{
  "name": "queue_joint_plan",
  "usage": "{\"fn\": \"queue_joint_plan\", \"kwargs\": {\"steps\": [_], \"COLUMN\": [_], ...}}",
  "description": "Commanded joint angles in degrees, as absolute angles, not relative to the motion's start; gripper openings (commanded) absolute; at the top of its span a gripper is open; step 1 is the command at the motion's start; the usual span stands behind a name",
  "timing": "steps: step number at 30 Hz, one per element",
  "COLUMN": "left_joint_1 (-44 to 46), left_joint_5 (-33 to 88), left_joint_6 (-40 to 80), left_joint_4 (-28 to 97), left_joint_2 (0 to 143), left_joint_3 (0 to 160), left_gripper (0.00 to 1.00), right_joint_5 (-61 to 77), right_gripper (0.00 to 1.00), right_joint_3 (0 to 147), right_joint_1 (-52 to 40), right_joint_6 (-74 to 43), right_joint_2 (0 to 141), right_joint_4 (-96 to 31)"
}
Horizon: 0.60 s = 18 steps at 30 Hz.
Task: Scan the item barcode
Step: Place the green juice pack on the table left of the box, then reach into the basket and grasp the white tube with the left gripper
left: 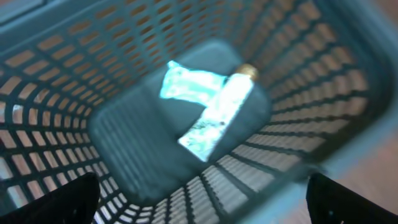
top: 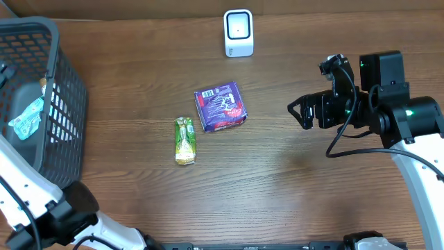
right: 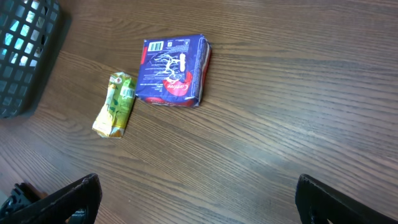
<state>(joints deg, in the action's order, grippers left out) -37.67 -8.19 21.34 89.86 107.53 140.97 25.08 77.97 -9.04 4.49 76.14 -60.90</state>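
My left gripper [left: 202, 208] is open above the dark mesh basket [left: 56, 81], nothing between its fingers. On the basket floor lie a teal crumpled packet [left: 186, 84] and a shiny pale packet [left: 219, 115], both blurred. A blue-purple pack [top: 220, 106] with a barcode at its far-left corner [right: 163, 45] and a green-yellow sachet [top: 184, 140] lie mid-table. The white scanner [top: 238, 32] stands at the back. My right gripper [top: 300, 111] hovers open right of the pack, over bare wood [right: 196, 193].
The basket [top: 69, 104] fills the left end of the wooden table, its corner showing in the right wrist view [right: 25, 56]. The left arm's white link [top: 28, 187] crosses the front-left corner. The right arm's body [top: 395, 104] stands at the right.
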Motion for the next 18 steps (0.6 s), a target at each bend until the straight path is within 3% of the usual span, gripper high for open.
{"fn": "queue_joint_plan", "kwargs": {"steps": [1, 7, 15, 18], "left_joint_1": [-38.6, -38.7, -38.6, -38.6], "left_joint_5": [-5.3, -4.2, 2.1, 3.0], "left_joint_6": [16.2, 12.6, 7.0, 5.9], "left_joint_4": [86.3, 76.9, 71.6, 70.5], "left_joint_2": [111.0, 118.1, 127.9, 131.5], "left_joint_3": [133.4, 121.5, 120.5, 120.5], "left_gripper": [0.96, 0.95, 0.93, 0.87], "right_joint_5": [25.1, 25.1, 25.1, 25.1], "right_gripper": [1.00, 1.00, 1.00, 1.00], "right_joint_3": [79.5, 79.5, 79.5, 79.5], "right_joint_1": [-9.3, -9.3, -9.3, -9.3], "right_joint_6": [4.6, 4.6, 4.6, 4.6], "right_joint_2": [75.9, 75.9, 76.0, 76.4], "right_joint_4": [-60.6, -61.2, -61.2, -61.2]}}
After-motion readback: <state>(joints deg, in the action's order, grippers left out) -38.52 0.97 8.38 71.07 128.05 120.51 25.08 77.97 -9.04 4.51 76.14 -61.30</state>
